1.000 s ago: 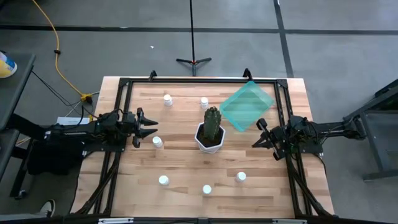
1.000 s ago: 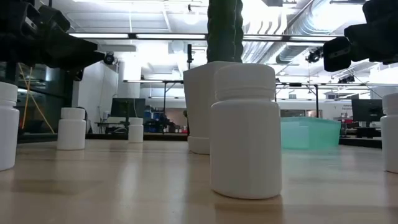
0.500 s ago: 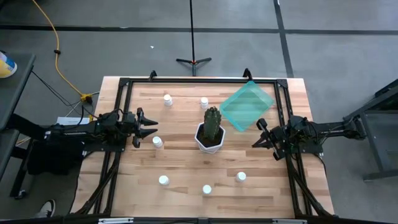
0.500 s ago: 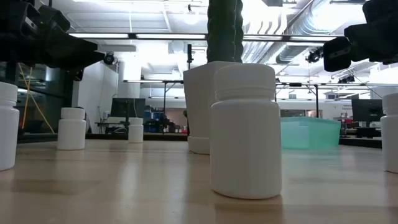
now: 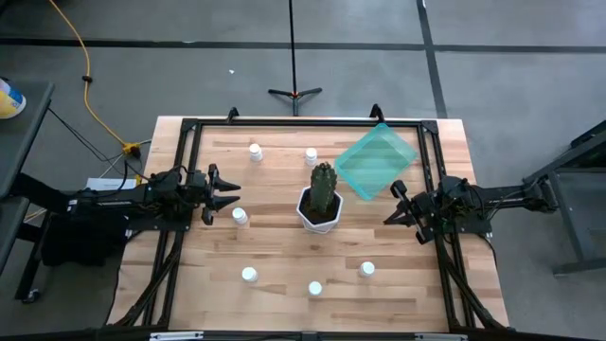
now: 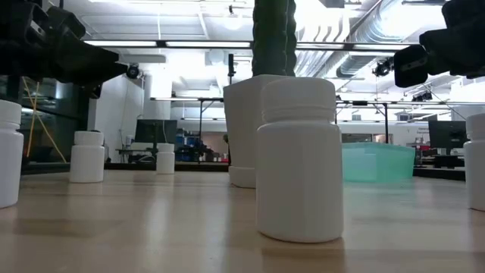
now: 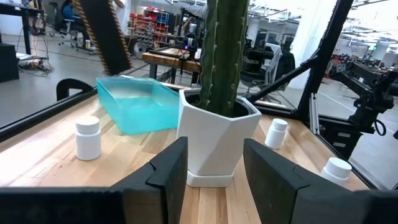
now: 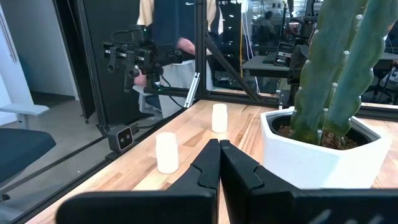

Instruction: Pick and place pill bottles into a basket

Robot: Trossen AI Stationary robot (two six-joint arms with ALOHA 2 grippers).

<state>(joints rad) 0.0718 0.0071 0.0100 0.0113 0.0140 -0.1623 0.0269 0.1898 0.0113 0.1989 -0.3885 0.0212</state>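
Note:
Several small white pill bottles stand upright on the wooden table: two at the far side (image 5: 255,150) (image 5: 311,154), one (image 5: 240,216) just beside my left gripper, and three along the near side (image 5: 248,275) (image 5: 314,288) (image 5: 366,269). The teal basket (image 5: 376,161) lies flat at the far right, turned cornerwise. My left gripper (image 5: 227,201) is open and empty at the table's left, pointing toward the cactus pot (image 5: 320,206). My right gripper (image 5: 390,214) is shut and empty at the table's right, also pointing toward the pot. Both hang above the table.
The white faceted pot with the tall green cactus (image 7: 217,140) stands mid-table between the two grippers. A black frame (image 5: 303,123) runs round the table's edges. A person (image 8: 168,25) stands beyond the table in the right wrist view.

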